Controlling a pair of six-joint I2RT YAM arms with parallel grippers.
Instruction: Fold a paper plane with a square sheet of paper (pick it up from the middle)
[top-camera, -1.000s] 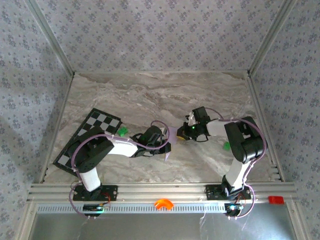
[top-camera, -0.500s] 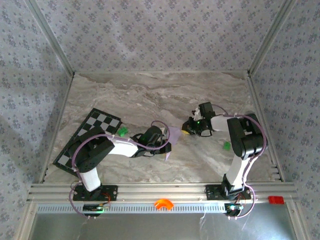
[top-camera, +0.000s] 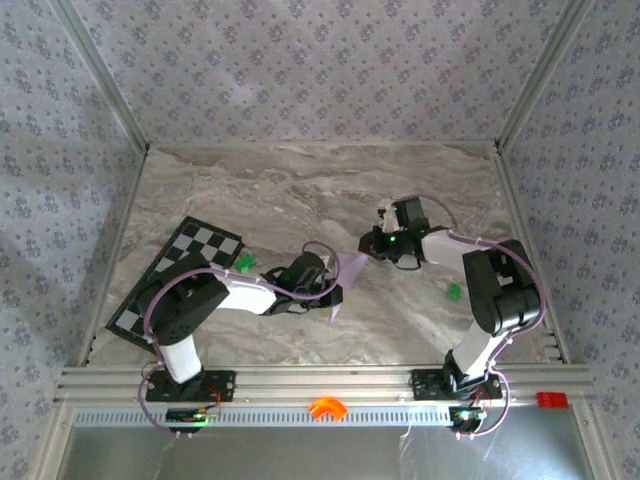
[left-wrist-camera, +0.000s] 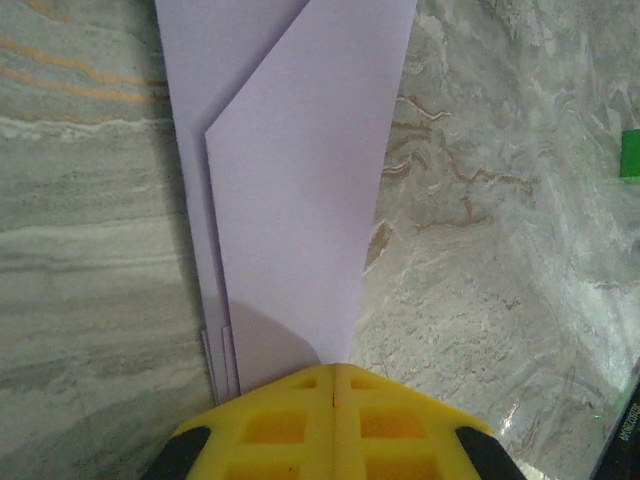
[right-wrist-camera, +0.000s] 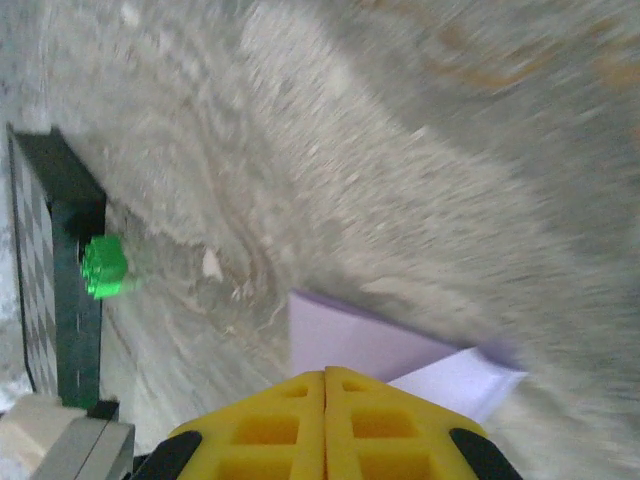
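Observation:
The pale lilac sheet of paper (top-camera: 347, 272) is folded into a narrow, creased, pointed shape and is held just above the marble table at its middle. My left gripper (top-camera: 334, 291) is shut on the sheet's near end. In the left wrist view its yellow jaws (left-wrist-camera: 333, 372) meet on the paper (left-wrist-camera: 300, 200), which runs away from them in overlapping layers. My right gripper (top-camera: 370, 247) is shut on nothing, just off the far end. In the right wrist view the paper (right-wrist-camera: 360, 335) lies beyond the closed jaws (right-wrist-camera: 325, 376), its right tip blurred like the table.
A black-and-white checkerboard (top-camera: 180, 262) lies at the left with a small green block (top-camera: 244, 262) at its inner edge. A second green block (top-camera: 453, 291) sits by the right arm. Patterned walls enclose the marble table (top-camera: 300, 190).
My right gripper has swung toward the back of the table, and the paper's far end has spread toward it. The left gripper and the near end have stayed put.

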